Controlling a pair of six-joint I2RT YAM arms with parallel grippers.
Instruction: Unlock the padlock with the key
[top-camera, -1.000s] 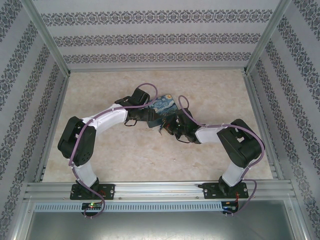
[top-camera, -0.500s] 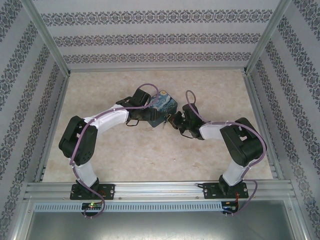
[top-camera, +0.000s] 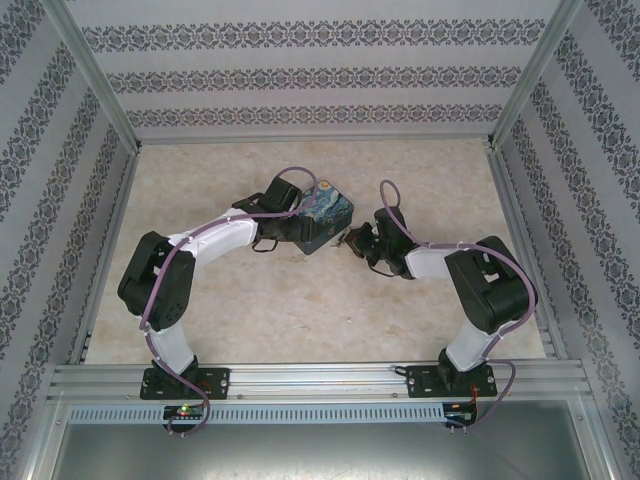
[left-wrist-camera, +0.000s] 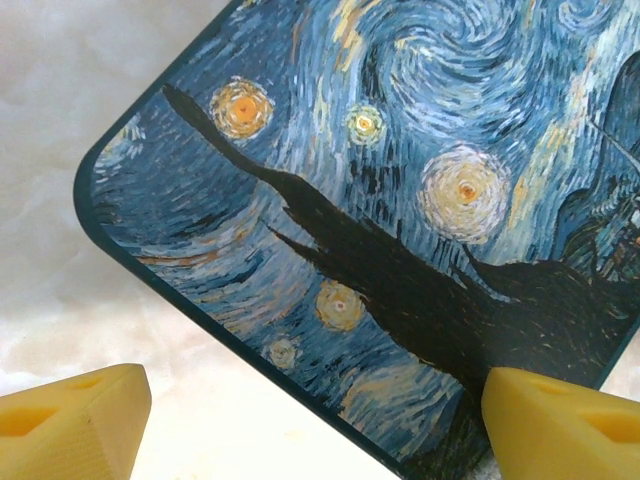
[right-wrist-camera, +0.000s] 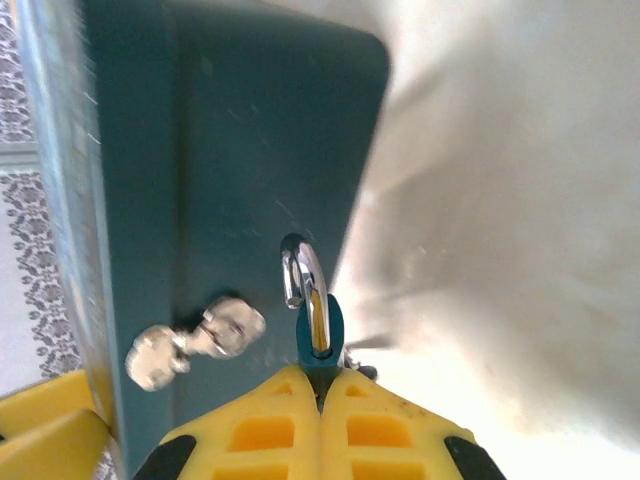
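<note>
My right gripper (right-wrist-camera: 322, 372) is shut on the small padlock (right-wrist-camera: 326, 327), pinching its blue body. The silvery shackle (right-wrist-camera: 303, 270) points at the teal side wall of the starry-night tin (right-wrist-camera: 230, 150), its hooked end free of the tin's metal hasp (right-wrist-camera: 195, 340). In the top view this gripper (top-camera: 352, 238) sits just right of the tin (top-camera: 328, 215). My left gripper (left-wrist-camera: 315, 420) stands open over the painted lid (left-wrist-camera: 400, 200), its right finger (left-wrist-camera: 560, 420) against the lid's corner and its left finger (left-wrist-camera: 70, 420) off it. The key is hidden.
The beige marbled table (top-camera: 300, 310) is walled by patterned panels on three sides. A metal rail (top-camera: 320, 380) runs along the near edge by the arm bases. Free room lies behind and in front of the tin.
My right gripper has drawn back to the right, away from the tin's side, with the padlock in it. The tin has shifted slightly under the left gripper.
</note>
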